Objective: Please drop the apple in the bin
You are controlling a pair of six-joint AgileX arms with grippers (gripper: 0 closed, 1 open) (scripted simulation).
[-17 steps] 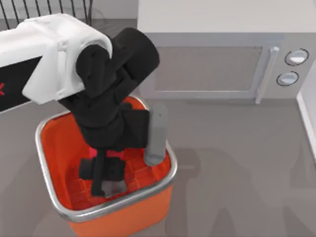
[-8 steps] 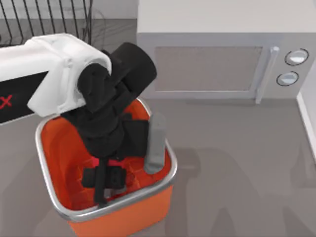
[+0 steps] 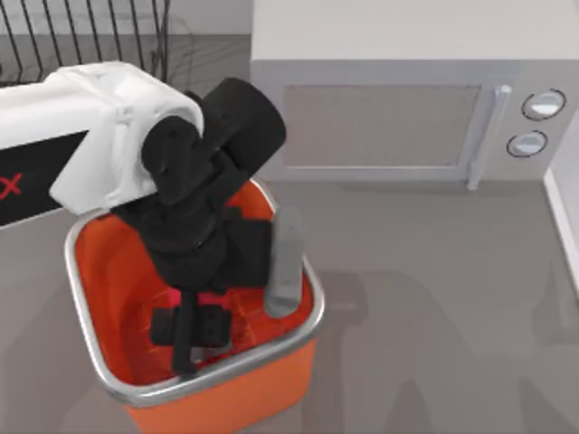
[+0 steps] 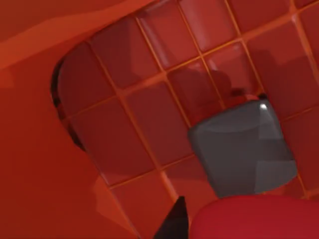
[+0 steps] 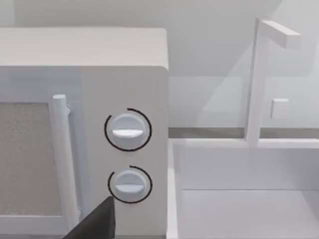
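The orange bin point(image 3: 104, 271) with its silver rim stands at the front left of the table. My left arm reaches down into it, and the left gripper point(image 3: 190, 327) hangs low over the gridded floor. Bits of the red apple point(image 3: 213, 298) show between the black fingers. In the left wrist view the apple point(image 4: 254, 219) bulges close up, a black fingertip point(image 4: 174, 226) beside it, above the bin's red grid floor point(image 4: 134, 114) and its grey square point(image 4: 239, 149). The left gripper is shut on the apple. My right gripper point(image 5: 97, 224) is parked facing the microwave's dials.
A white microwave point(image 3: 380, 117) stands behind the bin, its handle and dials point(image 5: 127, 130) to the right. A black wire rack point(image 3: 90, 27) is at the back left. A white basin-like unit point(image 5: 244, 189) sits beside the microwave on the right.
Over the second my left arm shifted slightly towards the front left and sank deeper into the bin with the apple. Over the last half second it has barely moved.
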